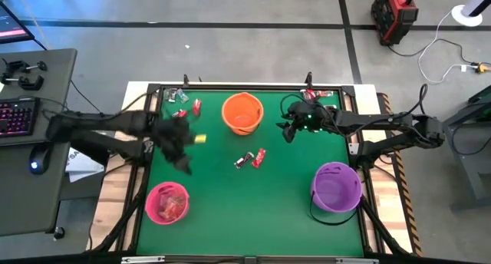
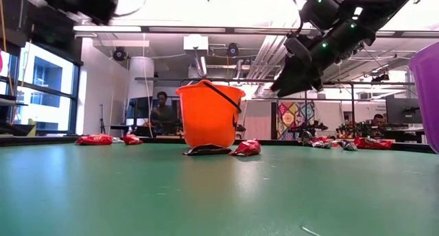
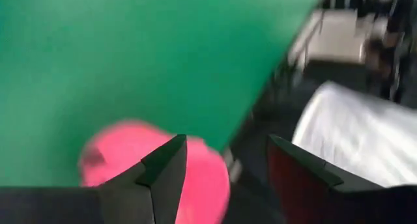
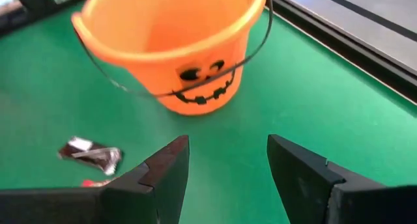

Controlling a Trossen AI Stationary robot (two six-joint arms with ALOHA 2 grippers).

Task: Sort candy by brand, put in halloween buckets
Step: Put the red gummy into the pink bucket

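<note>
I see the left gripper (image 3: 221,165) above the pink bucket (image 1: 167,202), jaws apart, empty. Right gripper (image 4: 225,162) hangs open, empty, beside the orange bucket (image 1: 242,113). Loose candy (image 1: 252,158) lies mid-table; purple bucket (image 1: 336,186) well apart.

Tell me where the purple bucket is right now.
In the high view the purple bucket stands near the table's front right corner, on the right arm's side, across from the pink bucket at front left and well forward of the orange bucket.
</note>
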